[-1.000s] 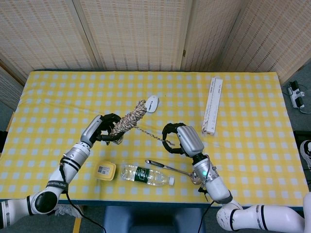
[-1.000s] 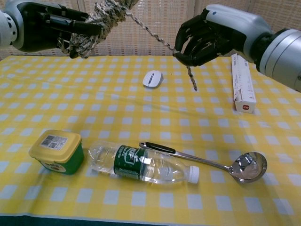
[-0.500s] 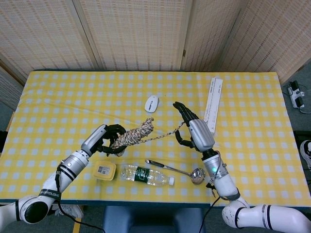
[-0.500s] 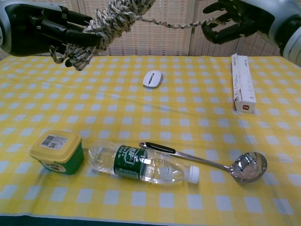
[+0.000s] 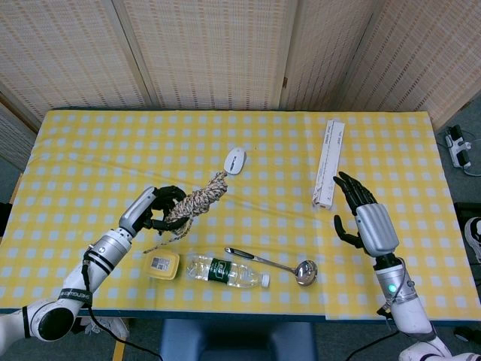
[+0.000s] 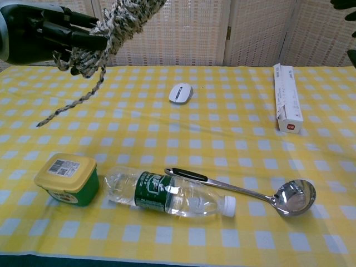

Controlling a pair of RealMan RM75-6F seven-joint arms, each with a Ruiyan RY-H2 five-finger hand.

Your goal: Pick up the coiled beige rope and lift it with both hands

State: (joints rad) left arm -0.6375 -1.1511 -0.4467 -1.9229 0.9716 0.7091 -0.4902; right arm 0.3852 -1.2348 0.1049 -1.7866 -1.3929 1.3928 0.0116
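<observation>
The coiled beige rope (image 5: 197,201) is held up above the table by my left hand (image 5: 159,211), which grips its lower end. In the chest view the rope (image 6: 119,19) slants up to the top edge from that hand (image 6: 47,34), and a loose tail (image 6: 72,105) dangles down to the left. My right hand (image 5: 362,219) is far off to the right with its fingers spread and nothing in it. The chest view shows only dark fingertips (image 6: 344,4) of it at the top right corner.
On the yellow checked table (image 5: 391,150) lie a white mouse (image 5: 234,160), a long white box (image 5: 328,163), a metal ladle (image 5: 272,263), a clear water bottle (image 5: 225,271) on its side and a yellow-lidded green tub (image 5: 162,265).
My right hand has let go of the rope's tail and swung out to the right. The tail has dropped and now hangs under my left hand, which still holds the coil.
</observation>
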